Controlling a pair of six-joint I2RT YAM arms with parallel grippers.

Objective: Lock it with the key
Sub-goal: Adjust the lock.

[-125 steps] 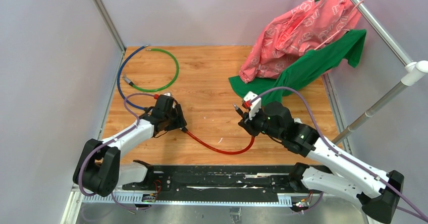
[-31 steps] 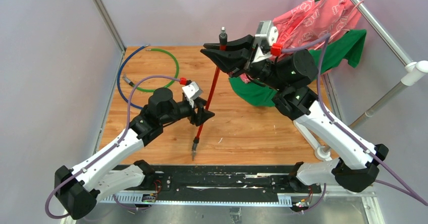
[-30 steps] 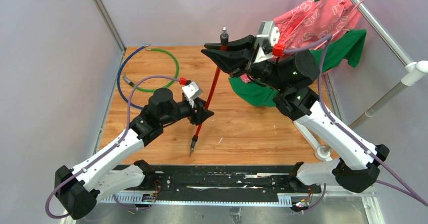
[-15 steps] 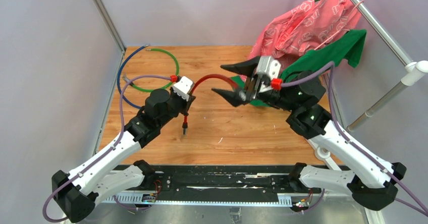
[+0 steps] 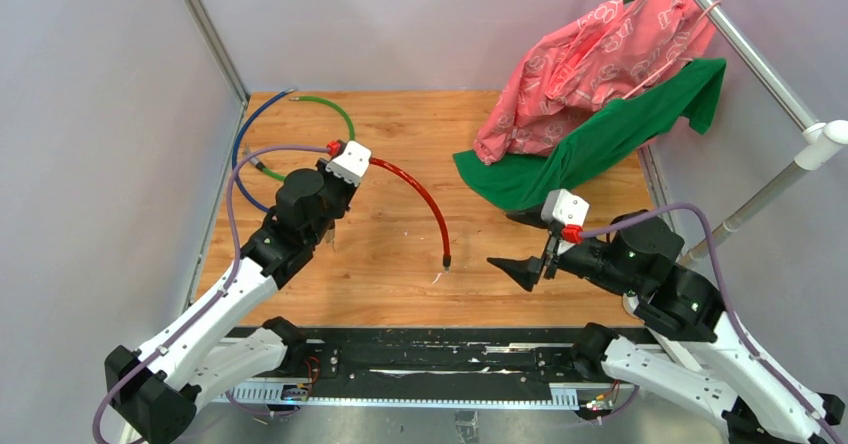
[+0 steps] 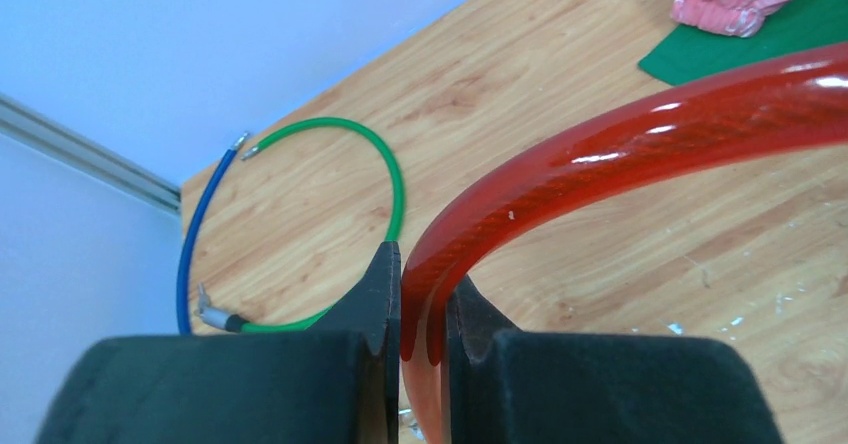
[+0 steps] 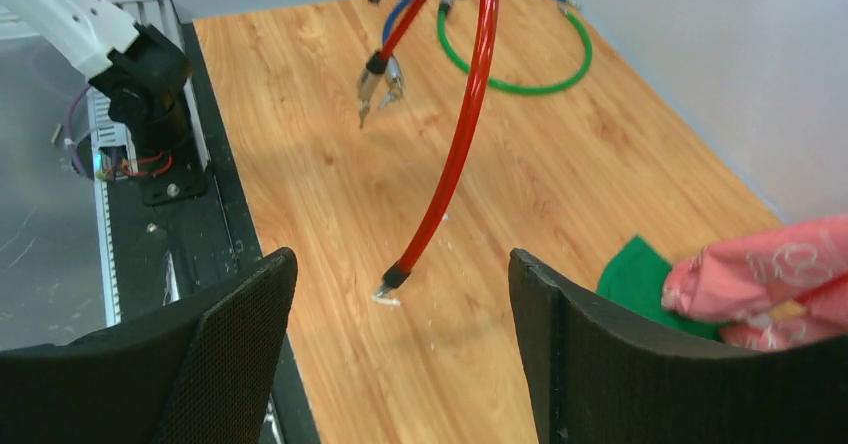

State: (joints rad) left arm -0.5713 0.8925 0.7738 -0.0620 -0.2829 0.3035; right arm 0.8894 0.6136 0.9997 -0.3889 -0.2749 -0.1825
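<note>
pale walls and a metal frame box in a wooden table (image 5: pixel 420 124), and nothing is locked on it yet.

the left tool (image 6: pixel 422 274) is clamped tight on the red cable (image 5: pixel 425 199), close to one of its ends, above the left half of the table. from there the cable arches up and over, and its far end comes down near the middle of the near edge, free and well apart from the other end. so the loop is open: by my read the job is at an early stage.

the key? from the right wrist view, little silver slivers dangle from the short cable end just below the left tool, and those look like the key (image 7: pixel 380 89) on its bunch. too small to be sure, and neither tool has them.

the right tool (image 5: pixel 515 244) hovers just right of the table's middle with its jaws spread wide and nothing between them.

left to do, as i judge it: bring the two cable ends together, get hold of the key, turn it.

the count: three cables, the red one, a green cable (image 5: pixel 345 124) and a blue cable (image 5: pixel 240 154), those two at the far left corner. two cloths heaped at the far right corner, a pink cloth (image 5: pixel 590 54) over a green cloth (image 5: pixel 600 144). two tools. one key bunch; how many keys are on it i cannot tell.
</note>
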